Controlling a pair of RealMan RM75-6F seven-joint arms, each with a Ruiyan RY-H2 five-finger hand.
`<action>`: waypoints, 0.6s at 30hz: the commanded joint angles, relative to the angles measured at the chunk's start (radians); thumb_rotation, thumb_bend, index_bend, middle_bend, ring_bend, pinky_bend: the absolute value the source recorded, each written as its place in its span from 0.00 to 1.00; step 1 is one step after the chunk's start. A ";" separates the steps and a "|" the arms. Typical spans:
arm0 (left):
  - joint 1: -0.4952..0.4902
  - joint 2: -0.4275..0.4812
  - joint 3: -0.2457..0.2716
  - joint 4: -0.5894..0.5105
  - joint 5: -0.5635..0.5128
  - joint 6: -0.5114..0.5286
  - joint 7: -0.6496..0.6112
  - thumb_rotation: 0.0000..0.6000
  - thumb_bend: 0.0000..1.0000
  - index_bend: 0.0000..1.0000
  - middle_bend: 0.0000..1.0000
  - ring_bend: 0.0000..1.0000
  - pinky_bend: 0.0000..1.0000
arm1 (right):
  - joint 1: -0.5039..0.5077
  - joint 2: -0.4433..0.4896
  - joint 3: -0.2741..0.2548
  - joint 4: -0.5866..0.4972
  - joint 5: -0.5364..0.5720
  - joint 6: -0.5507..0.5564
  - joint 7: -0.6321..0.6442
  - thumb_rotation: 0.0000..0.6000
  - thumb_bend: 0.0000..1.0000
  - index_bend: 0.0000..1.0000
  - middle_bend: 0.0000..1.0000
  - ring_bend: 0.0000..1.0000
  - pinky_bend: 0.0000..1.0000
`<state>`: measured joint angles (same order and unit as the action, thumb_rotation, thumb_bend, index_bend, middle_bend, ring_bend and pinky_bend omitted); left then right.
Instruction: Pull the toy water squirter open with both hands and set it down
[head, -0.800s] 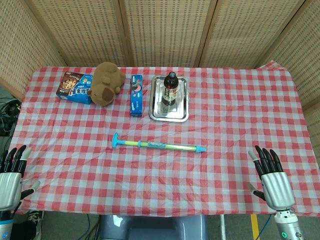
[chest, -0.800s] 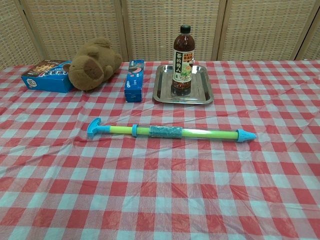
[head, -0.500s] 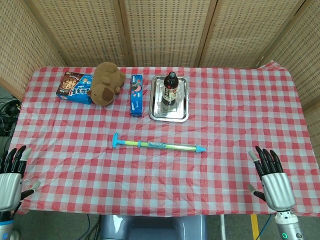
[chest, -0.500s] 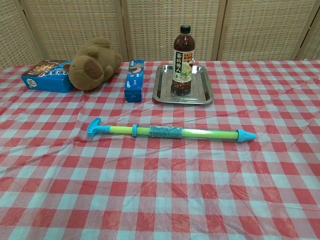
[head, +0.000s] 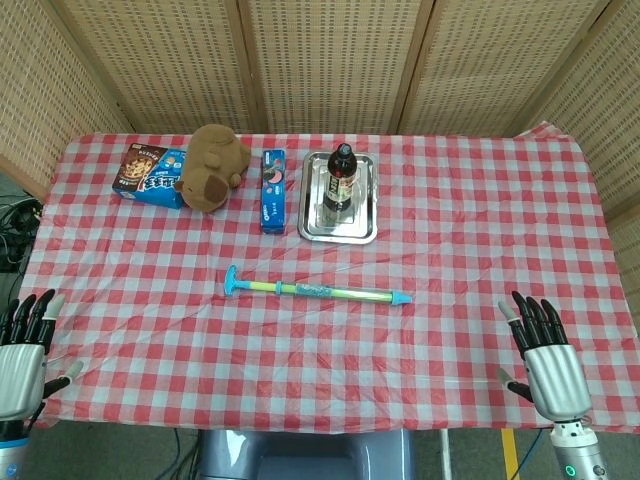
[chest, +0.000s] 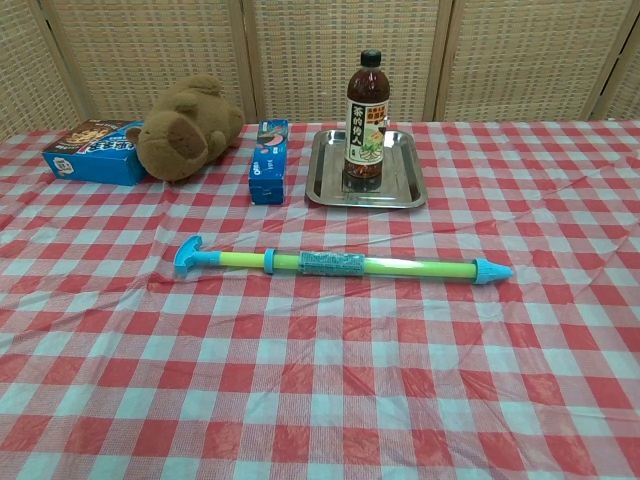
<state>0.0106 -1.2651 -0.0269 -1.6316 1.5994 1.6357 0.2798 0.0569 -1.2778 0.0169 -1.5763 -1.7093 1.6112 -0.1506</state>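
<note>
Nearest, two hands flank the table's front edge: the left hand (head: 20, 358) and right hand (head: 546, 362), each empty with fingers spread. One toy water squirter (chest: 335, 263) lies flat mid-table on the checked tablecloth (chest: 320, 390), well apart from both. Farther back stand one steel tray (chest: 405, 188) holding one bottle (chest: 365, 120), two snack boxes (chest: 268, 161) (chest: 90, 151), and one plush bear (chest: 187, 127).

Heads up: your left hand (head: 20, 355) is half cut off at the head view's edge, and the chest view catches neither hand. The bottle (chest: 366, 118) label print is too small to read.
</note>
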 joint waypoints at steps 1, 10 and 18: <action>-0.002 -0.004 -0.004 -0.001 0.004 0.005 -0.004 1.00 0.00 0.00 0.00 0.00 0.00 | 0.000 0.001 0.000 -0.001 0.002 -0.002 0.004 1.00 0.13 0.00 0.00 0.00 0.00; -0.069 -0.062 -0.065 -0.019 0.005 -0.028 0.037 1.00 0.02 0.11 0.38 0.36 0.33 | 0.004 0.003 0.001 0.000 0.008 -0.010 0.018 1.00 0.13 0.00 0.00 0.00 0.00; -0.199 -0.091 -0.142 -0.106 -0.107 -0.216 0.174 1.00 0.05 0.29 0.77 0.70 0.60 | 0.020 -0.002 0.017 0.000 0.041 -0.044 0.017 1.00 0.13 0.00 0.00 0.00 0.00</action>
<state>-0.1463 -1.3444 -0.1387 -1.7054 1.5377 1.4729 0.4112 0.0744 -1.2793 0.0313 -1.5757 -1.6716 1.5711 -0.1329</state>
